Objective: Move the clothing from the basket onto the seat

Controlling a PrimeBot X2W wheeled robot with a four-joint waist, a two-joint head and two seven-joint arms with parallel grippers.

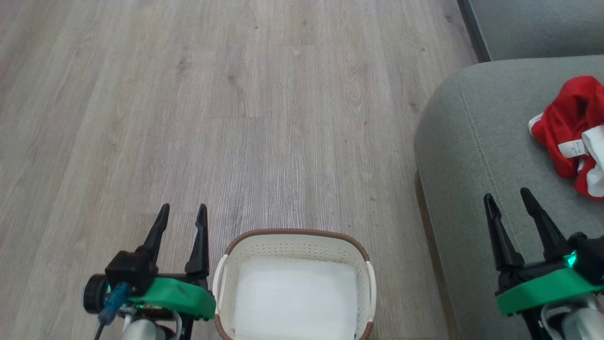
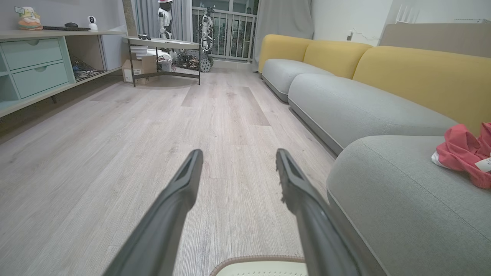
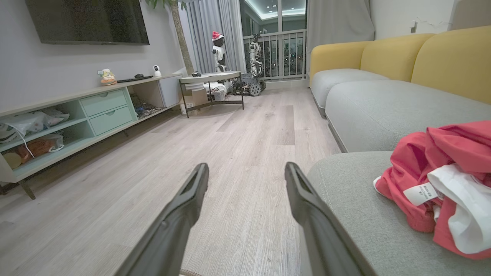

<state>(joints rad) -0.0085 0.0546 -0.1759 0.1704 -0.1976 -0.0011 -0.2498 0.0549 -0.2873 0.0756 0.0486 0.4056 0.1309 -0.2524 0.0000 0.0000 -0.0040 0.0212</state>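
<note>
- My left gripper (image 1: 184, 208) is spread, its fingers well apart and pinching nothing. It hangs over the floor (image 1: 245, 118), just beside the left handle of the basket (image 1: 292, 232).
- My right gripper (image 1: 506, 193) is spread too, also empty, with its fingers over the near part of the seat (image 1: 472, 141).
- The clothing (image 1: 566, 127) lies crumpled on the seat, ahead and to the right of my right gripper, near it but apart.
- The basket stands on the floor between my arms, with a flat white sheet (image 1: 297, 297) lying in it.
- A small white label (image 1: 572, 148) shows on the clothing; its print is too small to read.
</note>
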